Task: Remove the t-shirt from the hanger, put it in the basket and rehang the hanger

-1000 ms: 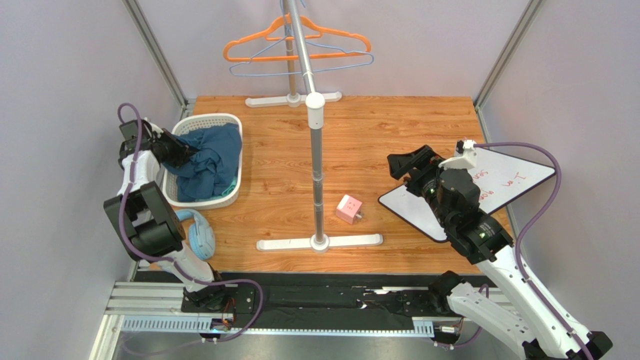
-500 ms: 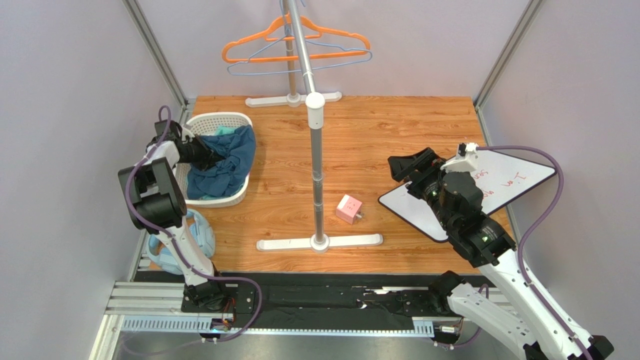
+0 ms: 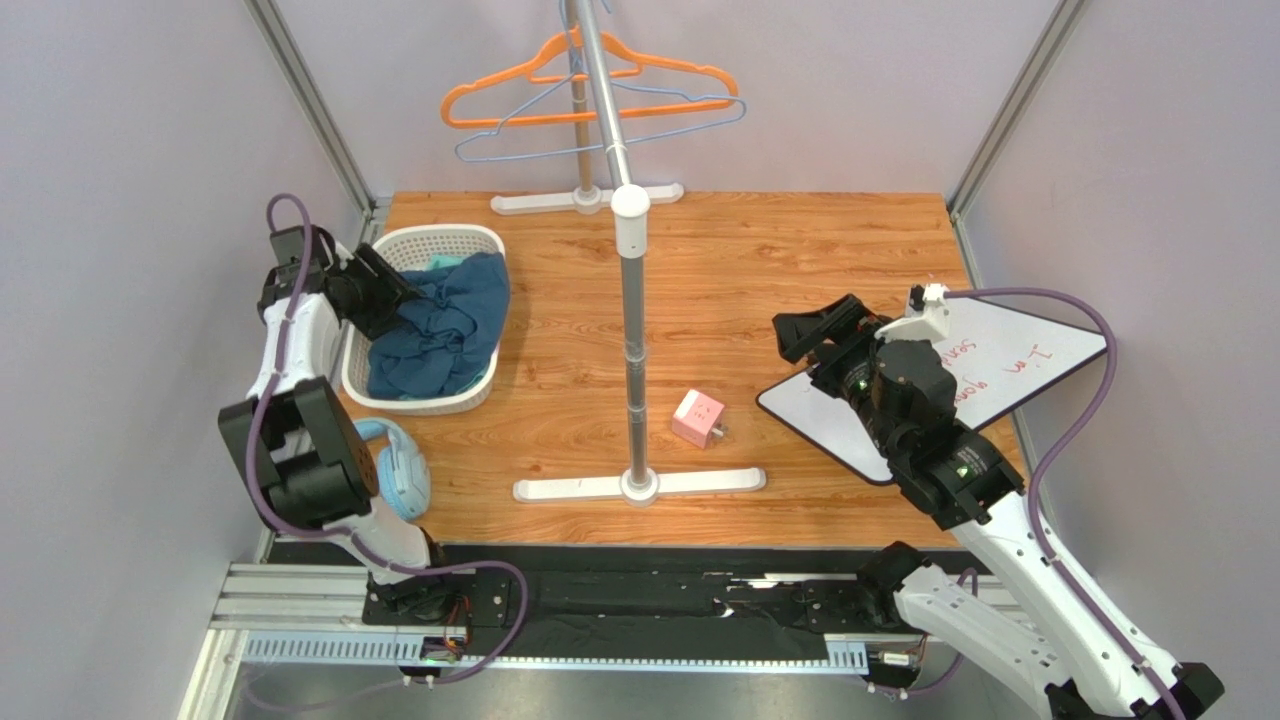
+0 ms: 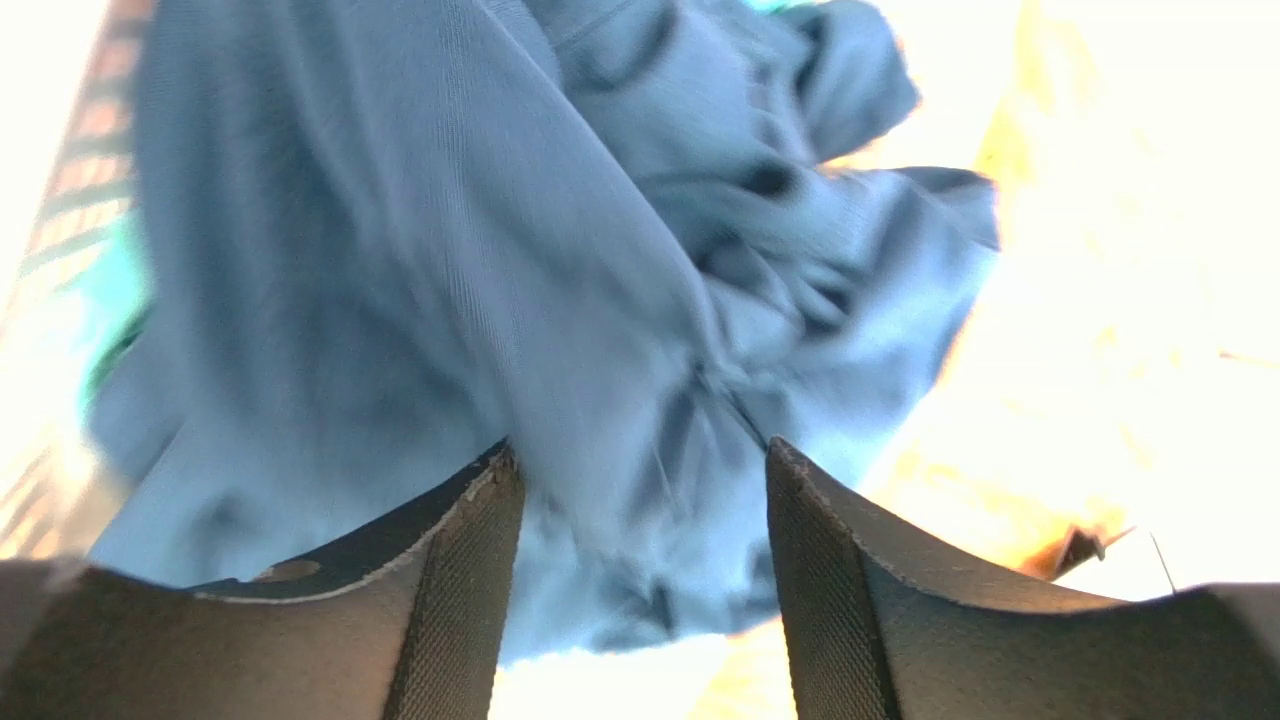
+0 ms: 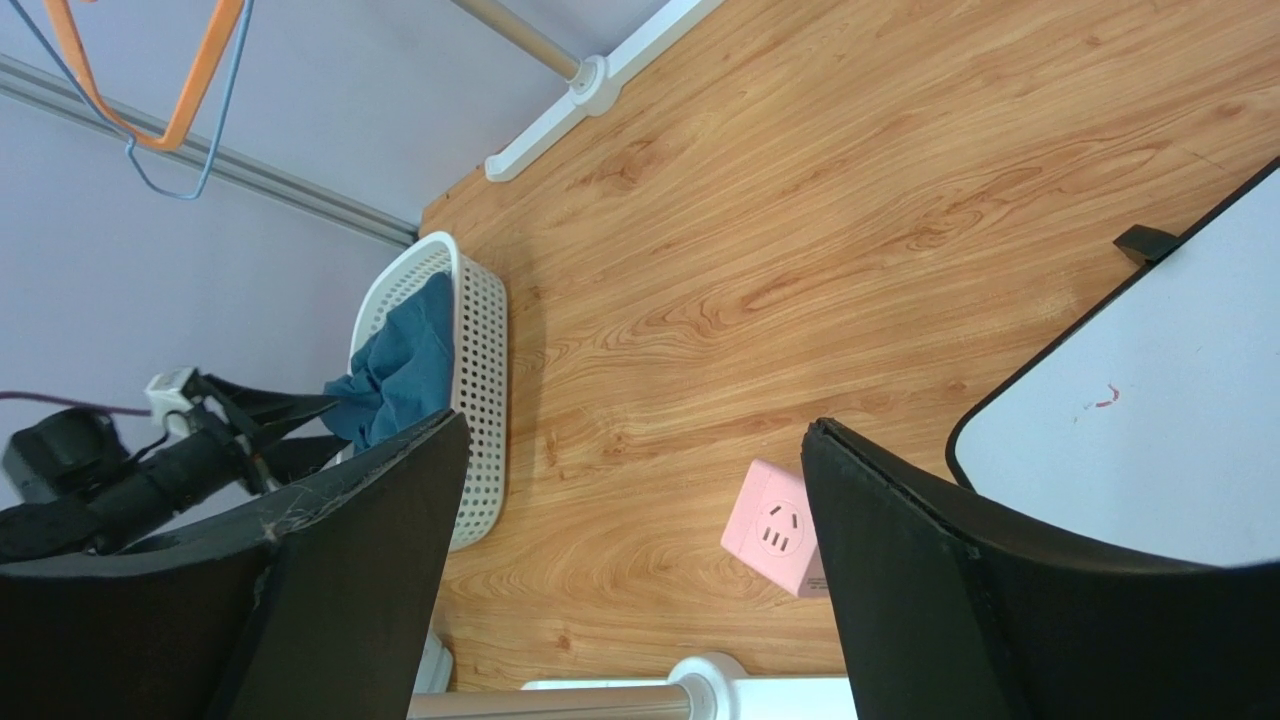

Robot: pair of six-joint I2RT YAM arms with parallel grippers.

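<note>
Two sets of jaws are in view, and both stand parted. The left jaws show their dark fingers apart in the left wrist view, with blue cloth filling the gap beyond them. That view is blurred, so I cannot tell whether the pads touch the fabric. Nothing is pinched between them. From above, the left jaws sit at the left rim of a white basket, pointing into it.

The cloth is the t-shirt, dark blue and crumpled in a heap inside the basket, spilling toward its right wall. The basket stands on the far left of the wooden counter. A pair of light blue headphones lies just nearer than it, beside the left arm.

The right jaws gape wide on nothing, their fingers held above the counter at the left edge of a whiteboard. A pink cube sits between the whiteboard and the pole of the clothes rack.

An orange hanger and a blue hanger hang side by side at the far end of the rack's rail, well apart from the t-shirt.
</note>
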